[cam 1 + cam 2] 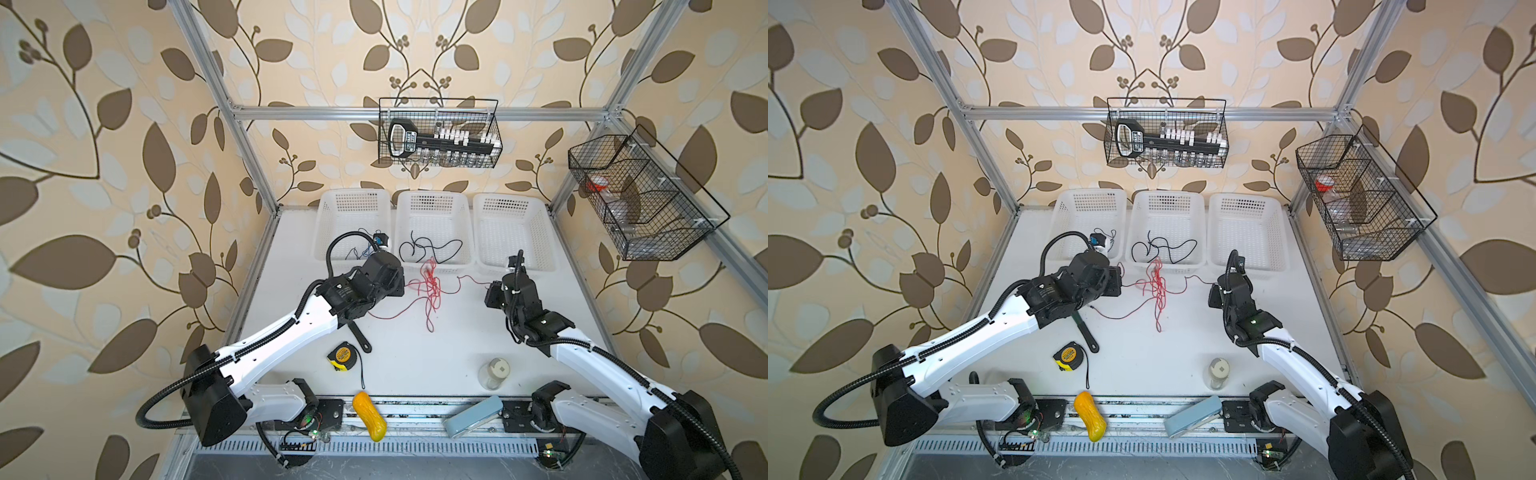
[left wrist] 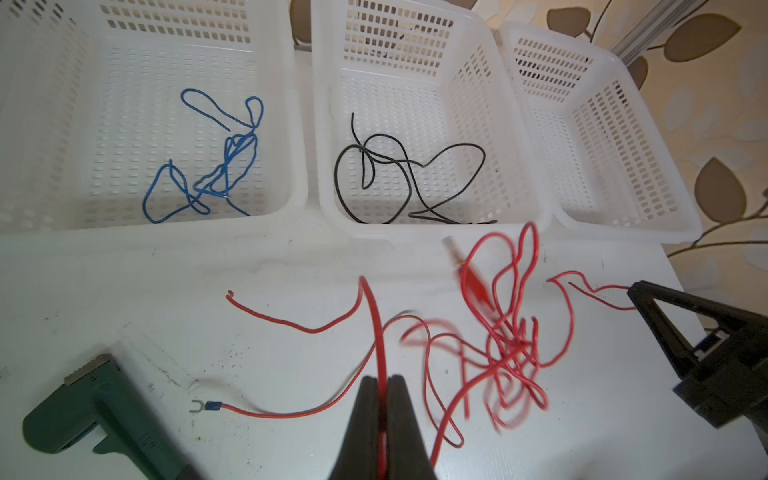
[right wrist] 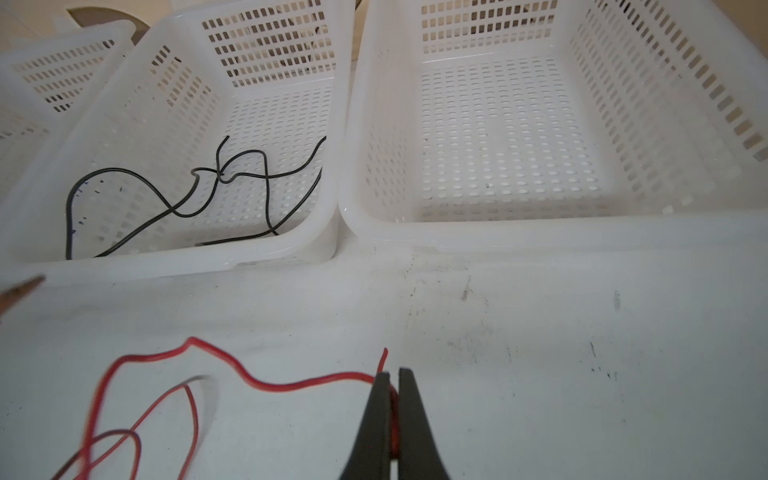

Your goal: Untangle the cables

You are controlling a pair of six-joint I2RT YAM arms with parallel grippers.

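- Left tool (image 2: 384,379): jaws pressed together on a single strand of the thin, flexible red cables (image 2: 511,345). The strand rises straight out from between the tips.
- Right tool (image 3: 394,372): jaws likewise closed, pinching a red strand close to its free end. A short stub sticks out past the tips.
- The red cables lie in a loose tangle on the white worktop (image 1: 415,357), between the two tools and just in front of the middle basket (part of the tangle is blurred in the left wrist view).
- One loose red end carries a small metal fork terminal with a blue sleeve (image 2: 205,404) and lies flat on the worktop, apart from the tangle.
- Thin blue cable (image 2: 220,166): bunched in loops inside the left white perforated plastic basket (image 2: 124,235).
- Thin black cable (image 2: 395,178): looped inside the middle white perforated plastic basket (image 2: 415,233).
- Right white perforated plastic basket (image 3: 540,232): stands just beside the middle one, at the back of the worktop.
- Yellow tape measure (image 1: 345,356) and clear glass jar (image 1: 494,372): near the front edge, well apart from the tangle.
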